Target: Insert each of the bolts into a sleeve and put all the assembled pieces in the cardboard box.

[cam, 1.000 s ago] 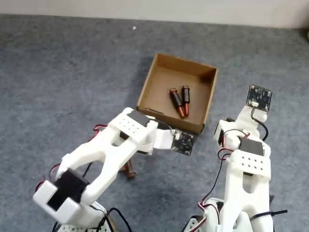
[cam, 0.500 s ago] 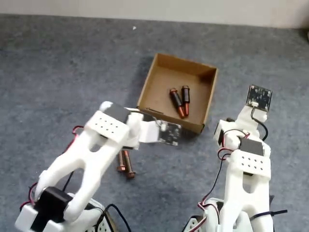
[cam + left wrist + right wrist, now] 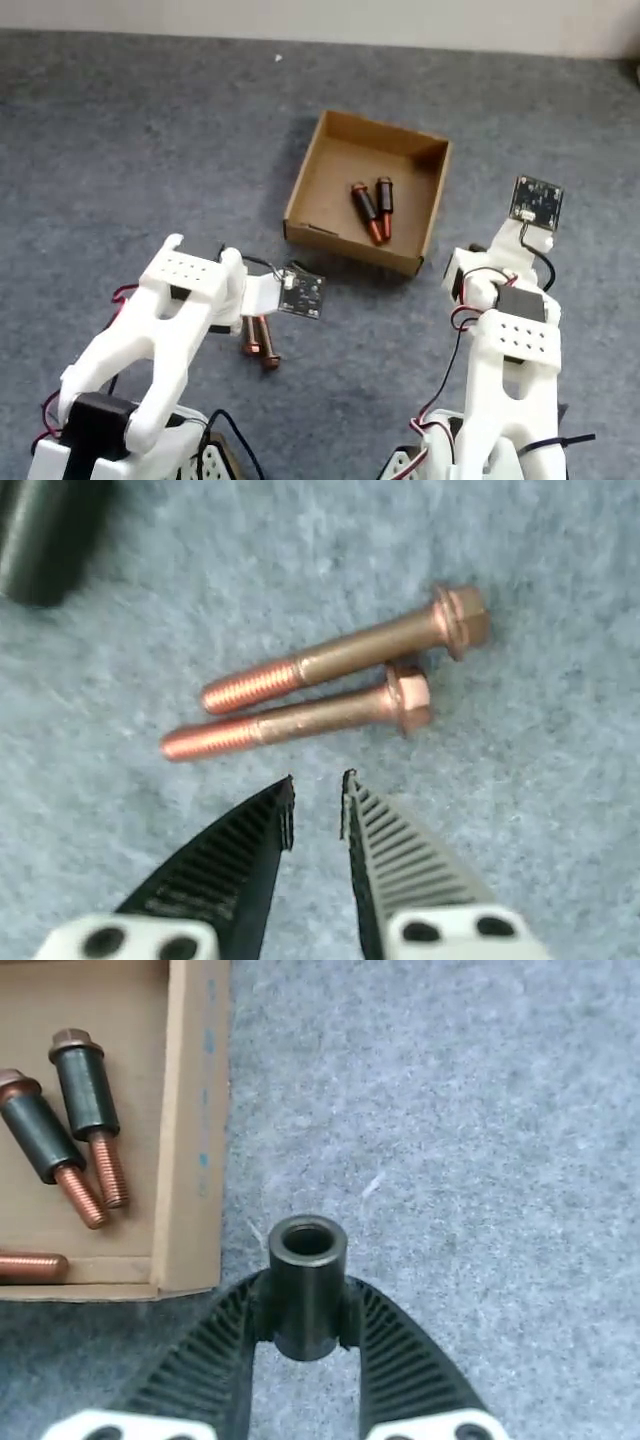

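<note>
**Q:** Where does the left gripper (image 3: 317, 782) stand?

**A:** (a) From where I stand, it is low over the grey carpet (image 3: 150, 130), on the near side of the cardboard box (image 3: 300, 195). Its 2 ribbed fingers are a narrow gap apart and hold nothing. The tips point at 2 bare copper bolts (image 3: 345, 650). These lie side by side with their heads the same way, touching near the heads. The tips stop just short of the nearer bolt (image 3: 290, 718). Past the bolts, a loose sleeve (image 3: 45, 530), black, lies on the carpet.

**Q:** And the right gripper (image 3: 305, 1298)?

**A:** (b) It is clamped on a second black sleeve, the held sleeve (image 3: 307, 1260), with 1 finger pressed to each side. The open bore is turned toward the wrist camera. Sleeve and gripper hang over the carpet just outside 1 wall of the box.

**Q:** What lies in the box?

**A:** (c) There are 2 assembled pieces (image 3: 366, 212), each a copper bolt through a black sleeve. They rest close together on the box floor, threaded ends toward the near wall. A bare copper shaft (image 3: 30, 1265) also lies along that wall, and the frame edge cuts off the rest of it.
</note>
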Motion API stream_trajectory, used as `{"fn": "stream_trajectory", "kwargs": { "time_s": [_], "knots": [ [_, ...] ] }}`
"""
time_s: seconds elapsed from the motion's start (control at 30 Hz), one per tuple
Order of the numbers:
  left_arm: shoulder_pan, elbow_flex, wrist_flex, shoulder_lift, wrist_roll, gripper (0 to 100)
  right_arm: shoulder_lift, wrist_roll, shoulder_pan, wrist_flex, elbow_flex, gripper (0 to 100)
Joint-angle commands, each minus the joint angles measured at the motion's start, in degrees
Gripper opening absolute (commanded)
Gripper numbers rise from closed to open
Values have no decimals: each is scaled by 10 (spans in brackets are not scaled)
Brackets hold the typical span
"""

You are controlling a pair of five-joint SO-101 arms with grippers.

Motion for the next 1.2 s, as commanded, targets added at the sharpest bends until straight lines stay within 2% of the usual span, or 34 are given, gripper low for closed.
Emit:
{"fn": "stream_trajectory", "kwargs": {
  "time_s": [0.0, 0.23, 0.33, 0.47, 0.6, 0.7, 1.03, 1.17],
  "knots": [
    [7, 13, -48, -15, -96, 99, -16, 0, 6, -14, -6, 7],
    [122, 62, -102, -20, 17, 99, -16, 0, 6, -14, -6, 7],
    [157, 60, -144, -20, 98, 99, -15, 0, 6, -14, -6, 7],
    [169, 50, -219, -20, 235, 99, -15, 0, 6, -14, -6, 7],
    [164, 15, -230, -20, 325, 99, -15, 0, 6, -14, -6, 7],
    [161, 4, -230, -20, 352, 99, -15, 0, 6, -14, -6, 7],
    [152, -11, -228, -21, 355, 99, -15, 0, 6, -14, -6, 7],
    [152, -87, -156, -17, 404, 99, -15, 0, 6, -14, -6, 7]
  ]
}}
